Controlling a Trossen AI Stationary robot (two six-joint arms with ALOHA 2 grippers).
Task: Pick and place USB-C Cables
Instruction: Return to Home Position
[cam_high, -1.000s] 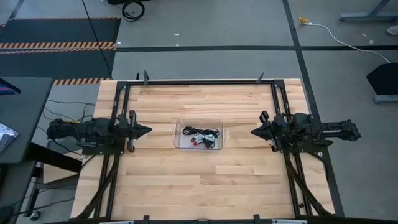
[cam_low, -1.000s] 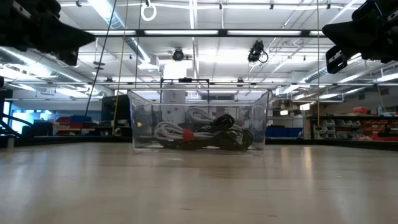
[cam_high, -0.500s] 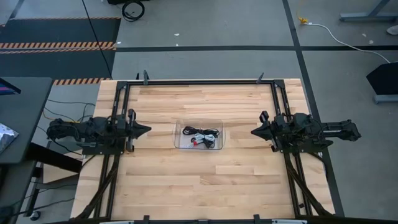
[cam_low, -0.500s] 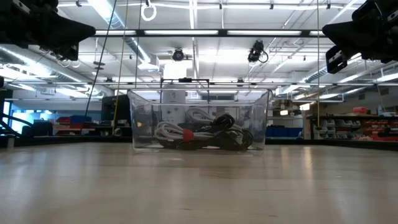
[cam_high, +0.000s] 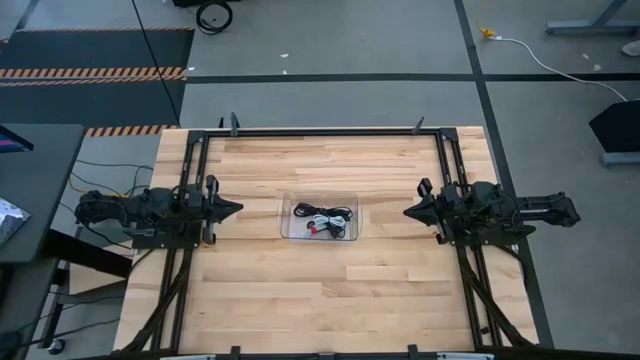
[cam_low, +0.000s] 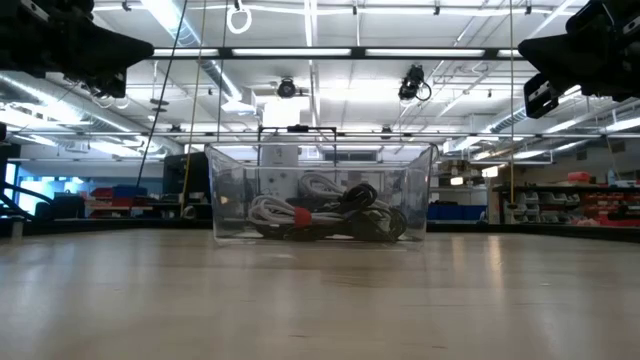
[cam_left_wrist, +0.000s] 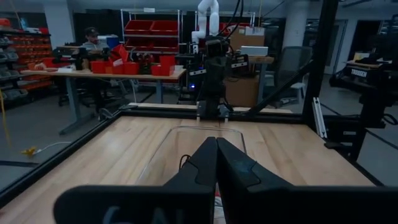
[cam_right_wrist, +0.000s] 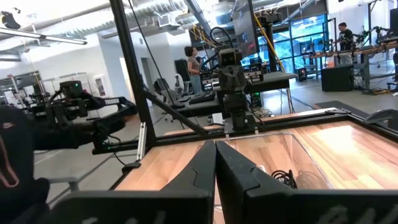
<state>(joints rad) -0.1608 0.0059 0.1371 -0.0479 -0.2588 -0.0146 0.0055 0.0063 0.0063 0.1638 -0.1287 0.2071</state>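
Observation:
The USB-C cables (cam_high: 320, 218) lie as small coiled bundles, black, white and one with red (cam_low: 300, 215), inside a clear plastic bin (cam_high: 286, 228) at the table's middle. In the low view the bundles (cam_low: 325, 212) rest on the bin's floor. My left gripper (cam_high: 238, 209) hovers left of the bin, shut, its fingers pointing at it. My right gripper (cam_high: 407, 212) hovers right of the bin, shut, also pointing at it. In the left wrist view the shut gripper (cam_left_wrist: 216, 142) points over the bin (cam_left_wrist: 155, 158); the right wrist view shows the shut gripper (cam_right_wrist: 215, 144) and black cable (cam_right_wrist: 287, 178).
A black metal frame (cam_high: 320, 131) runs along the table's far edge and both sides. Bare wooden tabletop (cam_high: 320, 300) surrounds the bin. Beyond the table are workshop shelves, benches and people (cam_right_wrist: 193, 62) in the room.

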